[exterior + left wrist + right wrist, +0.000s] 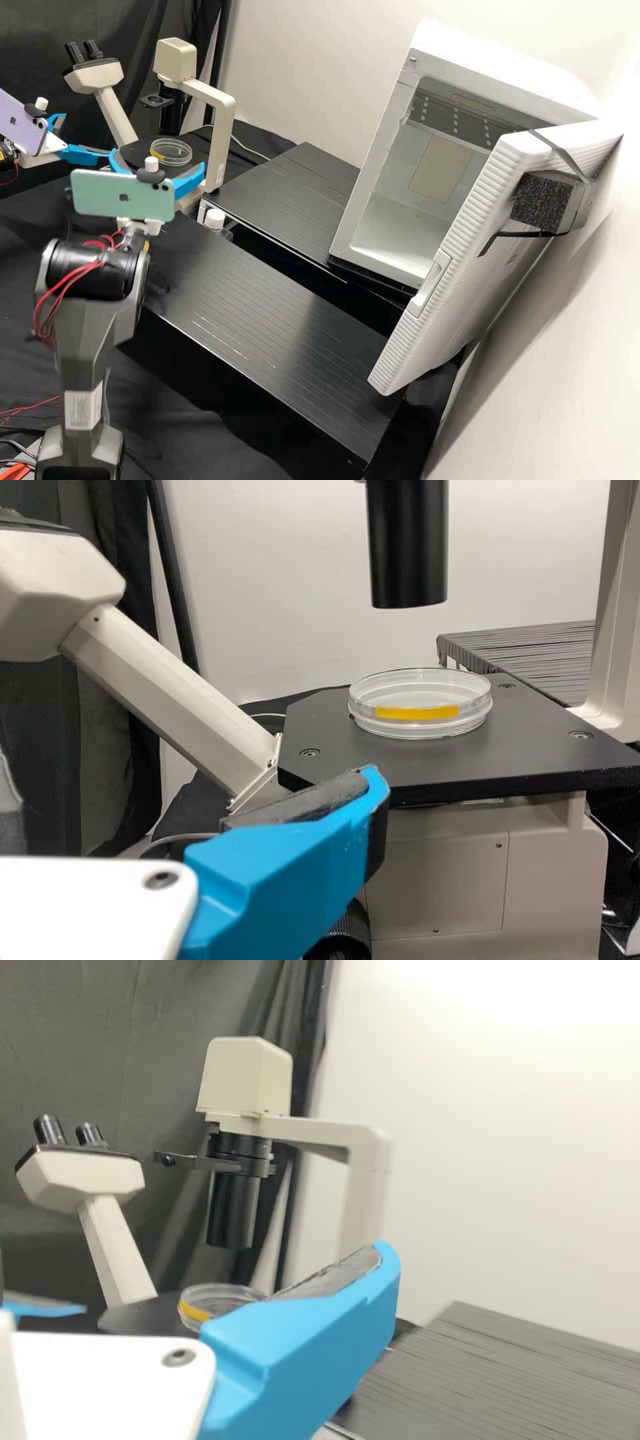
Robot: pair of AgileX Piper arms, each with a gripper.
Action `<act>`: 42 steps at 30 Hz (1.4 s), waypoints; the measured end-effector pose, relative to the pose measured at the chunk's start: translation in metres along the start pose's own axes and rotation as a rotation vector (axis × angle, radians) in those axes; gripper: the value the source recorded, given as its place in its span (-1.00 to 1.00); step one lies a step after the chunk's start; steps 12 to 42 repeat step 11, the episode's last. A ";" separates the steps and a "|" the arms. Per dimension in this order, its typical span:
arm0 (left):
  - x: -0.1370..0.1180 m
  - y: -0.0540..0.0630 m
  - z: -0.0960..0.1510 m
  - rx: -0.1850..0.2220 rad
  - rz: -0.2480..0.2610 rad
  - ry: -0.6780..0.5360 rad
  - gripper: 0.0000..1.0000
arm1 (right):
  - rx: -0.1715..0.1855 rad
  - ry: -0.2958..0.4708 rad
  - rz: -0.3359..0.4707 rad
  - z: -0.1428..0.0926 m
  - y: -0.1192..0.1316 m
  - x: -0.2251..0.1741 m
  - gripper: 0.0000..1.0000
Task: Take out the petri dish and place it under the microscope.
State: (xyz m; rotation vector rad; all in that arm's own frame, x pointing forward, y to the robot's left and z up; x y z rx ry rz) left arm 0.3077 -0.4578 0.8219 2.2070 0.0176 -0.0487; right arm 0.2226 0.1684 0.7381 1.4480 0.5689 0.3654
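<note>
High view: one dish (175,153) lies flat on the stage (138,148) of one microscope (219,133). Two pincers: the left pincer (87,135) stands wide beside the stage; the right pincer (158,159) is wide too, near the dish. Two phones, green (121,195) and lilac (19,125). Two black boards, one (267,320) beside the other (287,193); one white cabinet (467,37), its one door (467,220) open.

Left wrist view: the dish's one yellow strip (417,713) faces this pincer's camera. Being round, the dish has its axes alike, lying level. It sits toward the stage's far edge, under one black tube (407,550).

Right wrist view: the strip marks the dish's side away from the upright.
</note>
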 end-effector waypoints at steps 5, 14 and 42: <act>0.000 0.000 0.000 0.000 0.000 0.000 1.00 | -0.040 -0.012 -0.011 -0.001 0.009 -0.052 1.00; 0.000 0.000 0.000 0.000 0.000 0.000 1.00 | 0.004 -0.073 -0.046 0.016 0.010 -0.097 1.00; 0.000 0.000 0.000 0.000 0.000 0.000 1.00 | 0.004 -0.073 -0.046 0.016 0.010 -0.097 1.00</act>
